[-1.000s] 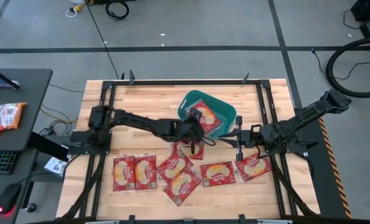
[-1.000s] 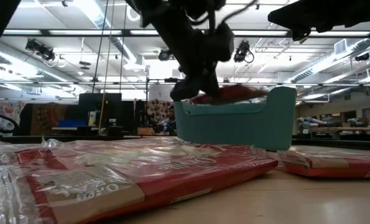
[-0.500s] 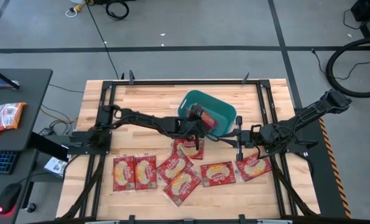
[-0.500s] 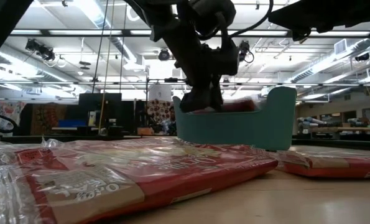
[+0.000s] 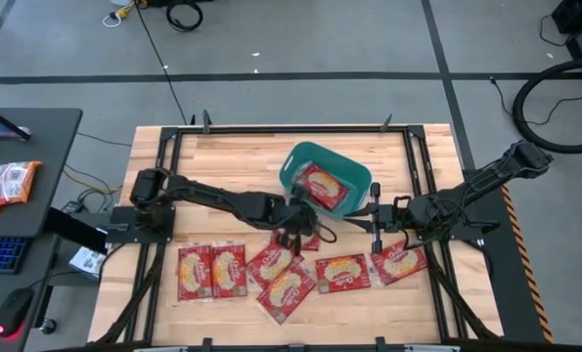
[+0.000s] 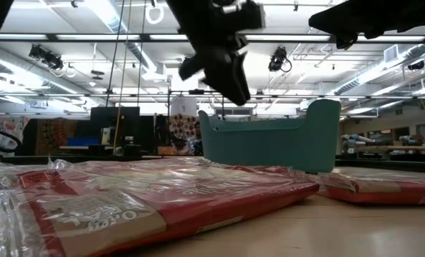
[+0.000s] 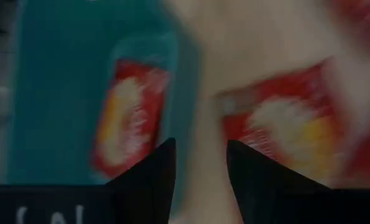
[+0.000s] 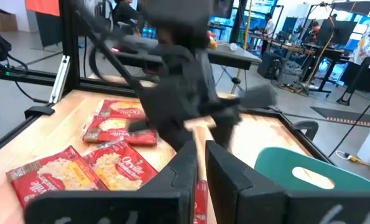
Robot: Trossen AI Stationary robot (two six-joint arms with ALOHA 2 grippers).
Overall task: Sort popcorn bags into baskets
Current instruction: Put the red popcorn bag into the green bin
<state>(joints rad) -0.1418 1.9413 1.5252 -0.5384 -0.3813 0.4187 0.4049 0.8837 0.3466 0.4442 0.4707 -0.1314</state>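
Note:
The teal basket [image 5: 300, 156] stands at the table's middle, with one red popcorn bag [image 5: 322, 186] lying inside it, also seen in the left wrist view [image 7: 129, 118]. Several more popcorn bags [image 5: 228, 270] lie flat on the wood along the near side. My left gripper [image 5: 294, 223] hangs open and holds nothing, above the table just near of the basket's left corner, over a bag [image 7: 284, 124]. My right gripper [image 5: 372, 219] waits to the right of the basket, its fingers [image 8: 219, 165] close together with nothing between them.
A black metal frame [image 5: 271, 130] runs around the wooden table. Bags [image 6: 148, 196] fill the near foreground of the low view, with the basket [image 6: 269, 143] behind them. Bare wood lies far left of the basket. A desk with a keyboard stands left of the table.
My left gripper has opened and let go of the popcorn bag it held over the basket. The bag has dropped and now lies inside the basket. The gripper has then drawn back toward the table's near edge.

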